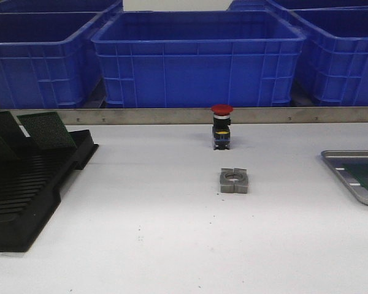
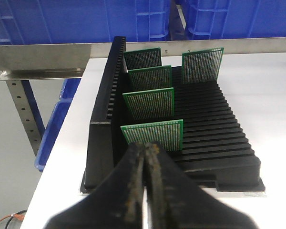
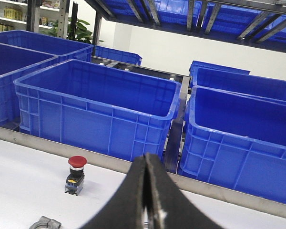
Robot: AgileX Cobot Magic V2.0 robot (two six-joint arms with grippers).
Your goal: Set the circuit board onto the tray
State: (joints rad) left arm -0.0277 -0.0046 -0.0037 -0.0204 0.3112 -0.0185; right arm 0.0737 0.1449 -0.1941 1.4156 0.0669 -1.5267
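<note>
Several green circuit boards stand upright in the black slotted rack (image 2: pixel 214 138); the nearest board (image 2: pixel 152 136) is just beyond my left gripper (image 2: pixel 145 146), which is shut and empty. The rack (image 1: pixel 24 196) with its boards (image 1: pixel 46 130) sits at the table's left in the front view. The grey metal tray (image 1: pixel 340 160) lies at the right edge, cut off by the frame, with a green board (image 1: pixel 367 174) lying on it. My right gripper (image 3: pixel 146 158) is shut and empty, above the table and facing the crates. Neither gripper shows in the front view.
A red-capped push button (image 1: pixel 221 127) stands mid-table near the back, and also shows in the right wrist view (image 3: pixel 76 174). A grey metal nut-like part (image 1: pixel 234 180) lies in front of it. Big blue crates (image 1: pixel 196 58) stand behind a metal rail (image 1: pixel 172 116).
</note>
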